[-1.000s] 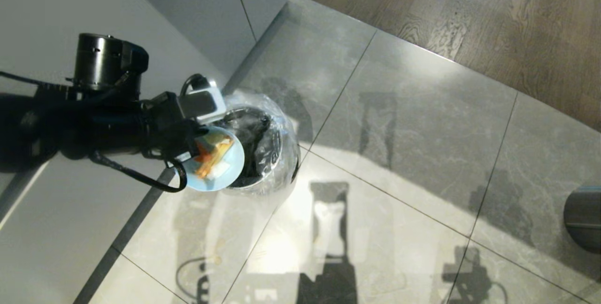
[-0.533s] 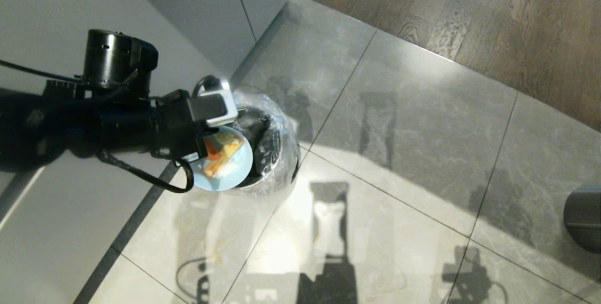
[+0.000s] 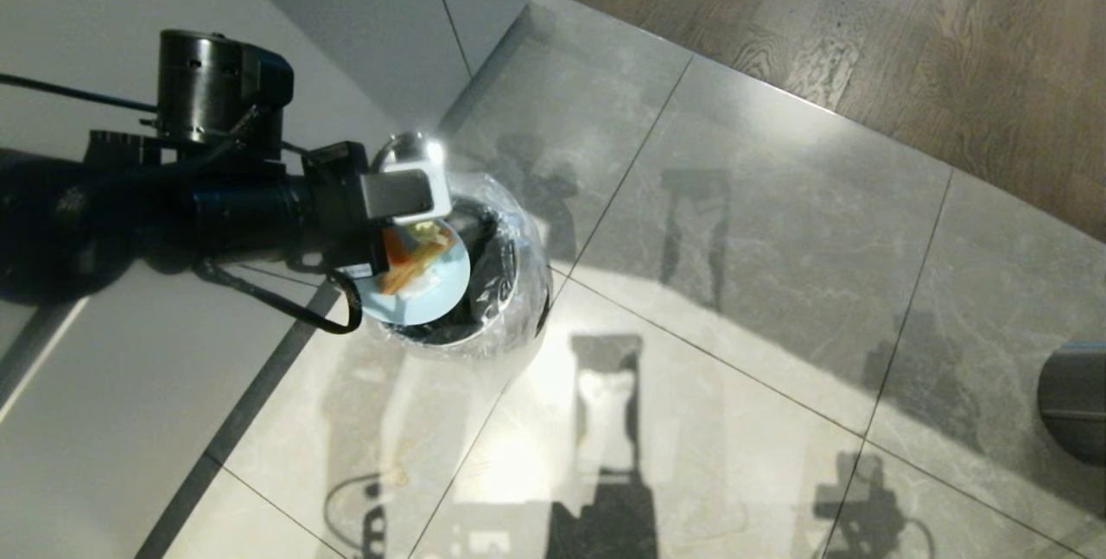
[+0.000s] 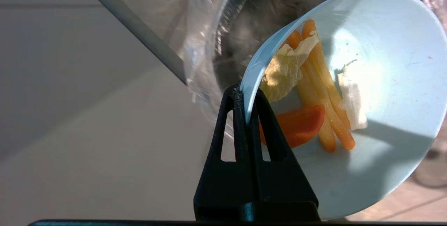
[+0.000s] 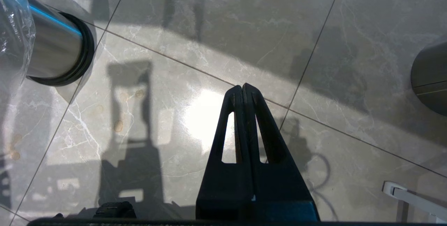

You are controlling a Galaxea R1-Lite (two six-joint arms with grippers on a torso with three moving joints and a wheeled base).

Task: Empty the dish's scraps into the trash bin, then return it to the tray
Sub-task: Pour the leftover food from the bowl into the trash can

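My left gripper [image 4: 245, 91] is shut on the rim of the dish [image 4: 391, 128], a pale blue bowl held tilted over the trash bin [image 3: 497, 282]. In the head view the dish [image 3: 423, 300] hangs above the bin's left side, below the wrist camera. The scraps [image 4: 314, 86], orange carrot sticks, a carrot slice and pale leafy bits, lie inside the dish [image 3: 413, 255]. The bin is dark and round, with a crinkled clear bag over its rim [image 4: 206, 44]. My right gripper [image 5: 242, 87] is shut on nothing, high over the floor tiles. The tray is out of view.
A grey cabinet face [image 3: 104, 386] stands on the left beside the bin. The floor is glossy grey tile [image 3: 734, 282], with wood flooring [image 3: 864, 15] at the far right. A round metal base [image 3: 1076, 399] sits at the right edge.
My left arm has carried the dish further over the bin's opening, and the wrist has rolled, tipping the dish more steeply. The scraps have slid toward its gripped rim.
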